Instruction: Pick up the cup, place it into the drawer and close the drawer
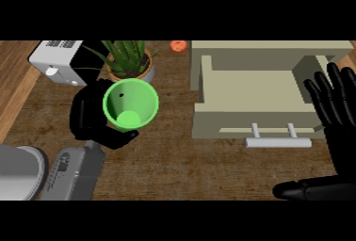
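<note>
A: Cup (131, 104) position? Logging now.

B: Green cup is sitting in the left hand (90, 123); black fingers are curling round its left and lower side, thumb showing at the lower rim; so left hand is grasping the cup; mouth is tilting toward the camera, so the inside and its pale bottom are showing; whether it is touching the counter, can't tell.

A: Rel. to drawer (254, 101)?

B: Cup is lying left of the open beige drawer, apart from it, w/ bare counter between; the drawer's front panel, w/ its light grey handle (277, 138), is facing the lower edge of the view; inside is looking vacant.

A: Right hand (339, 122)?

B: Showing at the right edge, over the drawer's right side; fingers are pointing up, straight and spread, thumb lying low at the bottom right; released, holding nothing.

A: Surface, surroundings?

B: Dark brown wood-grain counter (188, 169); lighter wood strip running along the far left; potted plant (129, 59) w/ green leaves is standing just behind the cup; white appliance (59, 60), toaster-like, is sitting at top left; small orange obj. (178, 45) near the top edge, betw. plant and drawer; grey rounded shape (20, 172) is showing at lower left, beside the grey forearm (76, 173).
</note>
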`<state>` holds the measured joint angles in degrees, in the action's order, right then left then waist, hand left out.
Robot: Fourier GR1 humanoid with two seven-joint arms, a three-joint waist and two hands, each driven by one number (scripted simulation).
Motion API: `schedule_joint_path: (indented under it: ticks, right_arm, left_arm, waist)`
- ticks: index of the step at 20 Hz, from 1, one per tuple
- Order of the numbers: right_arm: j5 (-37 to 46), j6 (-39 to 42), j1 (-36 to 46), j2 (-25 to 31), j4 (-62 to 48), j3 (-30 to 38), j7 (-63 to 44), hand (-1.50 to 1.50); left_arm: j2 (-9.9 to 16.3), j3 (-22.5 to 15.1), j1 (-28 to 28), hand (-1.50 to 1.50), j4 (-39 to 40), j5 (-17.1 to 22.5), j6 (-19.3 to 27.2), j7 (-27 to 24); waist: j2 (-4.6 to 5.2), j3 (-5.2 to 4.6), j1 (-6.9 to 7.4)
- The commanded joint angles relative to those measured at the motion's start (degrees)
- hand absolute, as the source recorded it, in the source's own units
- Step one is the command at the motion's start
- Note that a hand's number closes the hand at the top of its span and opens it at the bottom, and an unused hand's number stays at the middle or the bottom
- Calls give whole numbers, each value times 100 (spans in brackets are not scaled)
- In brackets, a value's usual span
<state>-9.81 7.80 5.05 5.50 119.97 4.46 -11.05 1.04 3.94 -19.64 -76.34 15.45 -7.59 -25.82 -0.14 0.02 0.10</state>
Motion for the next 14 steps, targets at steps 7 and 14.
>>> schedule_joint_path:
  ticks: [7, 14]
  right_arm:
    - [-85, 13, 300, 159, -160, 216, -81, -150]
    - [102, 58, -298, -110, 97, -114, 172, -150]
  left_arm:
    - [-93, -251, -1476, 150, -362, -138, 1056, 1302]
    - [-102, -422, -2337, 150, 456, -398, 1486, 1301]
  waist:
    - [15, -2, -32]
    - [17, -2, -60]
